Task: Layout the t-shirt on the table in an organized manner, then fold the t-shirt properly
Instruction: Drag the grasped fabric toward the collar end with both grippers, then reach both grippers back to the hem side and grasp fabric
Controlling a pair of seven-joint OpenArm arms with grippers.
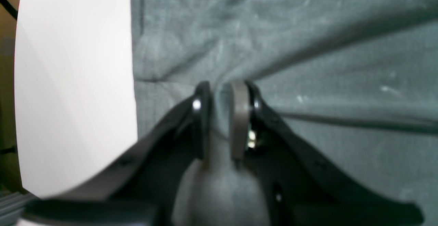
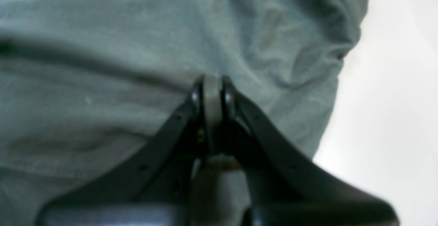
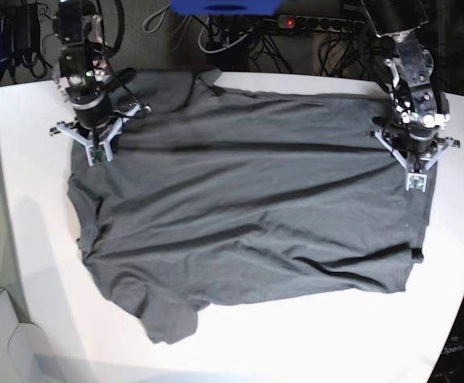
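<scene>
While the table (image 3: 239, 351) offers plenty of white room on every side, the t-shirt (image 3: 247, 215) lies across its middle only roughly spread, with long creases running across the body and a bunched sleeve at the near corner. The biggest risk, as I judge it, is the cloth itself: it is stretched between the two arms, so any uneven pull could drag the whole garment sideways, toward the far rim, or deepen the creases instead of smoothing them.

Next comes the grip on each side. The left gripper (image 1: 224, 92) is narrowed on a pinch of fabric near the shirt's edge, and cloth shows between its pads in the left wrist view. That pinch looks thin, so a sharp tug might slip it free and let that side fall slack.

The right gripper (image 2: 212, 85) is fully closed with its tips against the shirt near the opposite edge. Whether any fabric is caught between the pads I cannot tell; if none is, a pull there would move nothing, and the left side alone would skew the shirt.
</scene>
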